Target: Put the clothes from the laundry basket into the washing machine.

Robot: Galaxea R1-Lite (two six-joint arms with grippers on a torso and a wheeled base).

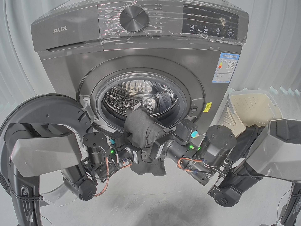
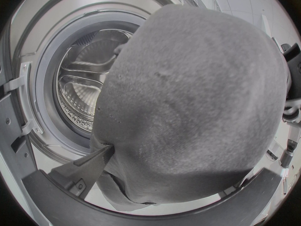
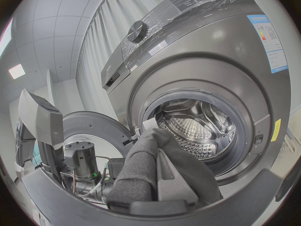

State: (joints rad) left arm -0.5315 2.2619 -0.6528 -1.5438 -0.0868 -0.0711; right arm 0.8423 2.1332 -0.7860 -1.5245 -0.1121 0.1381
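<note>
Pale grey curtains [image 1: 18, 54] hang behind a big dark grey metal washing machine [image 1: 62, 69] with its round door [image 1: 44, 110] swung open. One soft, fuzzy dark grey cloth [image 1: 141, 126] sits bunched at the bottom edge of the shiny drum hole [image 1: 138, 94], with one end hanging down. The right gripper [image 1: 158, 135] pinches it tight. The left gripper [image 1: 127, 142] is under the cloth, and I cannot tell if it grips. A cream plastic laundry basket with little holes [image 1: 250, 107] stands by the machine's right side.

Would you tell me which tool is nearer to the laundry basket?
Right. The right tool is at the dark garment before the drum opening, on the laundry basket side; the left tool sits just beyond it, toward the open door.
</note>
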